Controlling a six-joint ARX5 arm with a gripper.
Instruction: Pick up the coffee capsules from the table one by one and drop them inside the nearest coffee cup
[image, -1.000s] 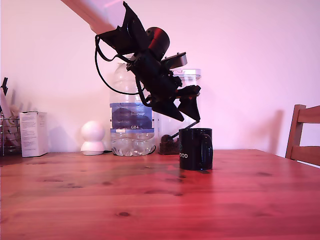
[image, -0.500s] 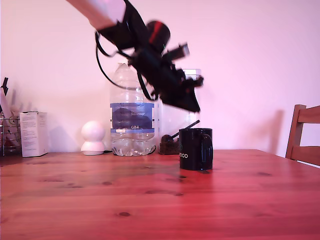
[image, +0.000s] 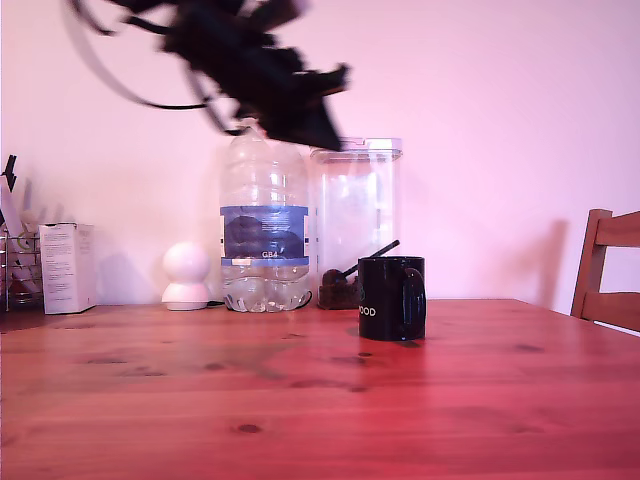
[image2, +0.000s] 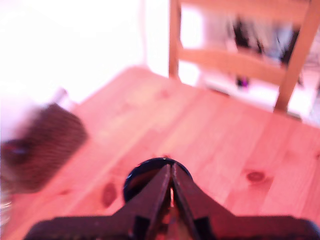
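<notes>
the coffee cup (image: 392, 297) stands on the counter (image: 320, 400), a little toward the exterior view's right of centre. behind it and to its left in that view are a water bottle (image: 264, 225), a storage jar (image: 355, 215) just beside the bottle, and a small lump with a stick (image: 340, 290) at the jar's foot. further left stand a ball-shaped gadget (image: 186, 275) and a box (image: 67, 267). a chair (image: 608, 275) is at the far right edge. the gripper (image: 305, 105) hangs high above the bottle, well apart from the cup.

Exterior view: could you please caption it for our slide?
Blurred pincer raised high above the black mug on the wooden table.
</notes>
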